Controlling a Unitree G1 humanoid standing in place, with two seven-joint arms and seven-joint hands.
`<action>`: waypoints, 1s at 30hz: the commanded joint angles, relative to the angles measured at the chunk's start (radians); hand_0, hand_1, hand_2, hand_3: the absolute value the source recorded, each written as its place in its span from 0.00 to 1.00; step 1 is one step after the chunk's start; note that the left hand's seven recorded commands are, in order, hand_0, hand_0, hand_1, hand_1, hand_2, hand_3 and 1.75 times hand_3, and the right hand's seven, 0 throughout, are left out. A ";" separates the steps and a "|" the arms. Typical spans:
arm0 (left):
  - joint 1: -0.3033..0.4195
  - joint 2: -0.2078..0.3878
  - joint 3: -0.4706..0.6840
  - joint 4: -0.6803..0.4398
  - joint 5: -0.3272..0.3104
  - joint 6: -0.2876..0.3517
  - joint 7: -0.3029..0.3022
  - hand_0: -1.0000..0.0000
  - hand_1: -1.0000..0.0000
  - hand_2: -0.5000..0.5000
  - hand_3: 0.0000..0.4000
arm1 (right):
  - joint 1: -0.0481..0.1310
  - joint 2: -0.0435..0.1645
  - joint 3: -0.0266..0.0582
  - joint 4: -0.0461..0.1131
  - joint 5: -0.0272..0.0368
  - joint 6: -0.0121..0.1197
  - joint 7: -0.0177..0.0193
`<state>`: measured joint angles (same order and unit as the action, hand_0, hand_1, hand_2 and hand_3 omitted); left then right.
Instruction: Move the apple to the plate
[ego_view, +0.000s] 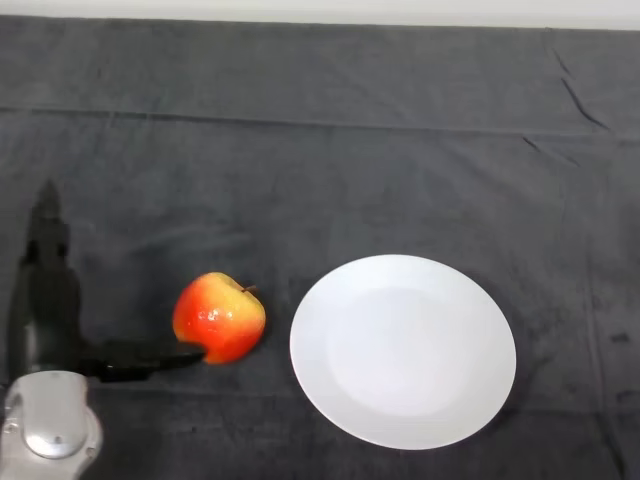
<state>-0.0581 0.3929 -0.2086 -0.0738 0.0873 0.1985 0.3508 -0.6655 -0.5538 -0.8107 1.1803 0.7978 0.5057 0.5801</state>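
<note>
A red and yellow apple (219, 317) stands upright on the dark cloth, just left of a white plate (403, 349). The plate holds nothing. My black left hand (45, 310) is at the lower left, to the left of the apple, at the end of the silver-grey arm (50, 428). Its fingers point straight away from me and its thumb (140, 359) reaches right, with its tip touching the apple's lower left side. The hand is open and holds nothing.
The dark cloth (330, 170) covers the whole table, with a fold line running across the far part. The table's far edge shows as a pale strip at the top.
</note>
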 joint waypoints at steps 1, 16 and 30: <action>-0.037 0.005 -0.028 -0.007 0.022 0.010 -0.014 1.00 1.00 0.50 0.00 | 0.027 -0.021 -0.0157 -0.011 -0.0064 -0.002 -0.0013; -0.094 -0.022 -0.121 0.096 0.030 -0.015 -0.020 1.00 1.00 0.50 0.00 | 0.028 -0.020 -0.0155 -0.012 -0.0056 -0.001 -0.0022; -0.102 0.001 -0.125 0.103 0.026 -0.017 -0.033 0.00 0.02 0.49 1.00 | 0.028 -0.020 -0.0153 -0.012 -0.0050 -0.001 -0.0025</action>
<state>-0.1106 0.3668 -0.3115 -0.0096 0.0999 0.1966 0.3265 -0.6655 -0.5538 -0.8106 1.1803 0.7979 0.5058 0.5799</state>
